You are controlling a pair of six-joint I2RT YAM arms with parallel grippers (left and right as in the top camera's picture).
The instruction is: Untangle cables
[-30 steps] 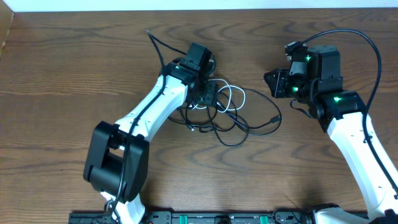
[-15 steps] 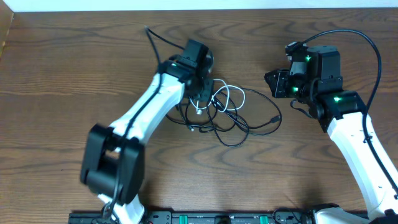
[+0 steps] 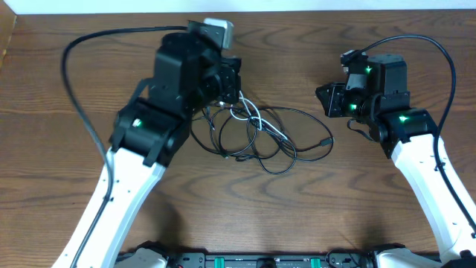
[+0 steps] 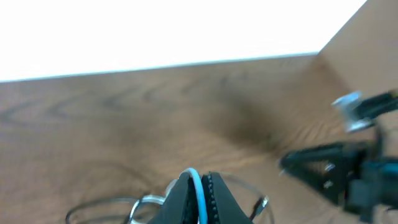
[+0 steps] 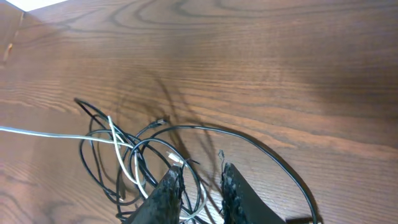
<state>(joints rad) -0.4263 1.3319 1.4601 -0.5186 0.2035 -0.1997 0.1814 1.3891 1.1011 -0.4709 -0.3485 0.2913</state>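
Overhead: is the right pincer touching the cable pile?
No; the right pincer sits over bare table, apart from the cables.

arms (image 3: 130, 186): white links | black joints | green lights (image 3: 402, 118) | black wires (image 3: 65, 59)

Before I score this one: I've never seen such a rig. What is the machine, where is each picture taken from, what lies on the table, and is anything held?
Two white-and-black robot arms work at a dark wooden table, each ending in a two-finger gripper. One picture looks down from above; the other two come from cameras on the left and right wrists. On the table lies a tangle of thin black cables and one thin white cable. The left gripper is shut on the thin white cable, which runs taut. The right gripper hovers beside the tangle, slightly open, holding nothing.
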